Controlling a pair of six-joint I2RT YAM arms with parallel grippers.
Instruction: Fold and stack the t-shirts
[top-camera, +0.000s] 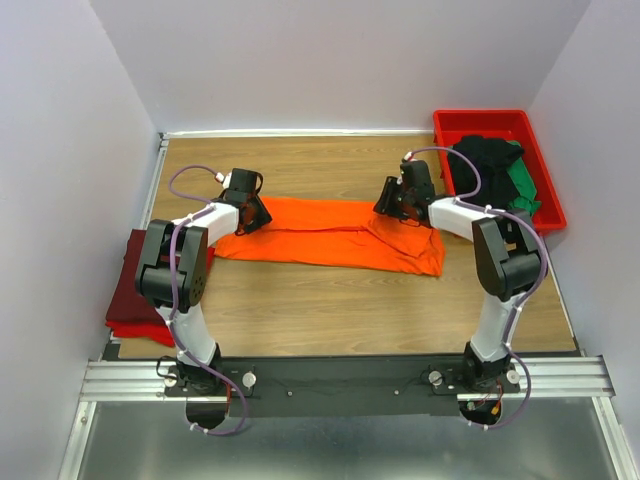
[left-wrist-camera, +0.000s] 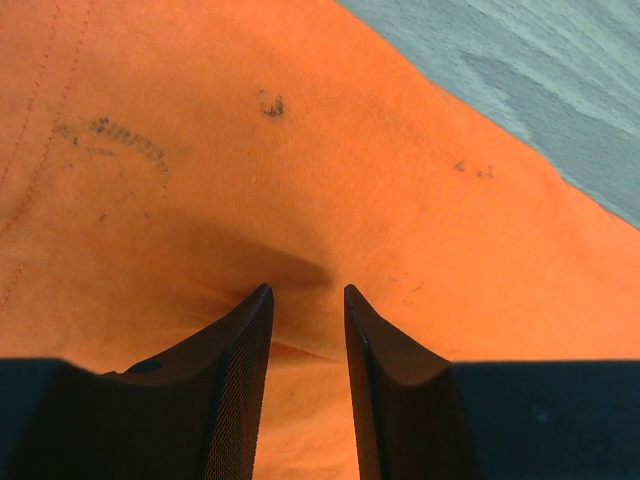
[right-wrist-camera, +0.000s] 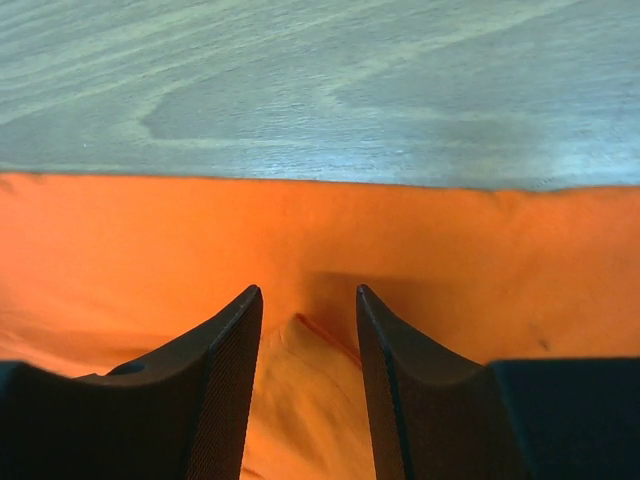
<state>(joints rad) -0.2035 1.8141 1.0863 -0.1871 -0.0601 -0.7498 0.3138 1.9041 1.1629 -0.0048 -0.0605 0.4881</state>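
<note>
The orange t-shirt (top-camera: 330, 238) stretched left-to-right across mid-frame; left hand (top-camera: 249, 216) and right hand (top-camera: 399, 206), both half-spread, sat near its opposite ends.

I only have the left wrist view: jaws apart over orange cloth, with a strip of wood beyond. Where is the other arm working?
Observer: The right jaws are down on the same orange t-shirt, at its far edge towards the right end.
Operator: What shape is that shirt in?
Observer: It lies as a long band running left to right across the table, with one layer overlapping another at its right end.
Operator: Anything stacked yet?
Observer: A maroon and red pile sits at the table's left edge, beside the left arm.
</note>
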